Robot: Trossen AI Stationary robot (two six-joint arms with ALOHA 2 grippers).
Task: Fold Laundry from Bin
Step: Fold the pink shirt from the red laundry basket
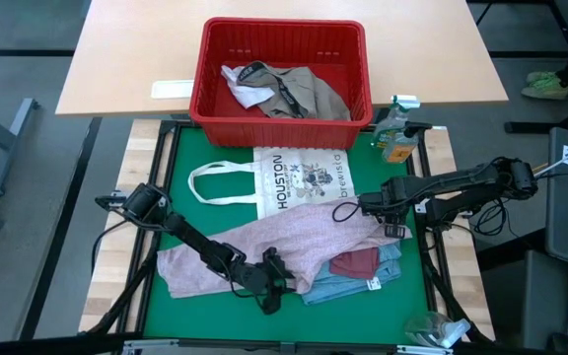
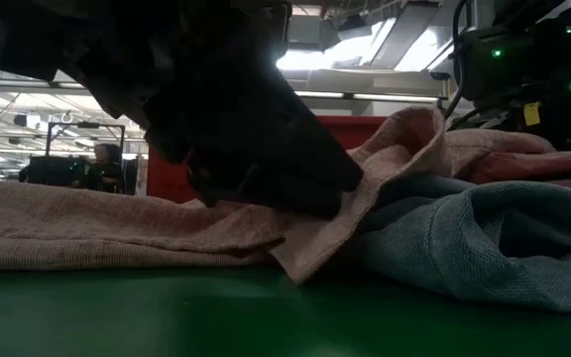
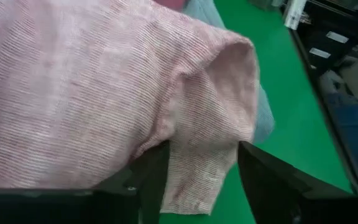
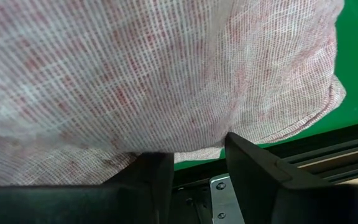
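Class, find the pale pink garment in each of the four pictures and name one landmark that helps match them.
High view: pale pink garment lies lower centre on the green mat.
Low view: across the left and centre, over blue cloth.
Left wrist view: fills most of the picture.
Right wrist view: fills most of the picture.
Shared landmark: the green mat.

Pink cloth (image 3: 104, 81) corner between spread left fingers (image 3: 148, 180), over green mat (image 3: 291, 118).
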